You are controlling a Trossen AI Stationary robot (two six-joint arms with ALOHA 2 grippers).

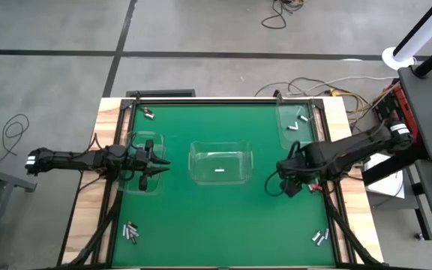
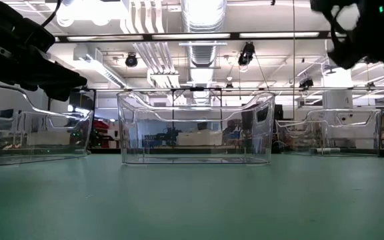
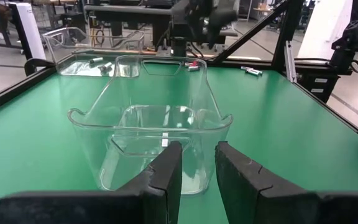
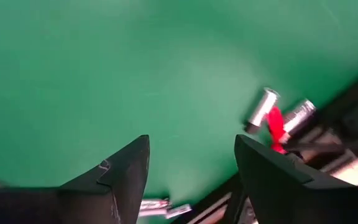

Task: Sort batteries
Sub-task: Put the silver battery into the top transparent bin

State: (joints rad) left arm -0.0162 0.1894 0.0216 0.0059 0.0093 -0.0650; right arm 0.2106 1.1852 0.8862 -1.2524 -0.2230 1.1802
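Note:
Three clear plastic bins stand on the green mat: a left bin (image 1: 142,162), a middle bin (image 1: 220,163) and a far-right bin (image 1: 298,124). One battery (image 1: 220,171) lies in the middle bin and a few batteries (image 1: 298,122) lie in the far-right bin. Loose batteries lie near left (image 1: 131,232), near right (image 1: 320,237) and far left (image 1: 148,112). My left gripper (image 1: 162,161) hovers open over the left bin, facing the middle bin (image 3: 148,130). My right gripper (image 4: 191,168) hangs open above the mat; two batteries (image 4: 260,107) lie beside it, by a small red object (image 4: 275,124).
The mat's dark frame rails (image 1: 334,210) run close beside my right gripper. Cables (image 1: 280,15) lie on the floor beyond the table's far edge. In the low view the three bins (image 2: 195,127) stand in a row, with both arms above them.

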